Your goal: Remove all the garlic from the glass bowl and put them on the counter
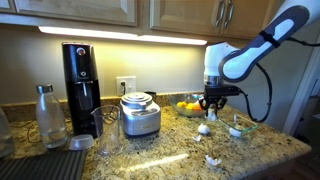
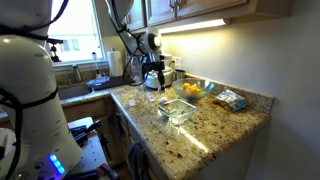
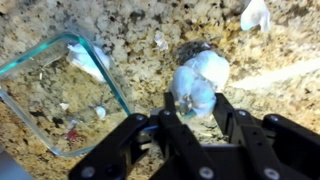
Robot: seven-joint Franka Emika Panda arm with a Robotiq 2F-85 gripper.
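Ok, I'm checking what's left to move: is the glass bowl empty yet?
Not empty: in the wrist view a white garlic piece lies inside the glass bowl, plus small scraps.

Arm reaches down, claw clamped (tight).

A white garlic piece sits in the gripper, between the bowl and a loose garlic. The fruit bowl seems close behind it; a steel appliance stands well apart.
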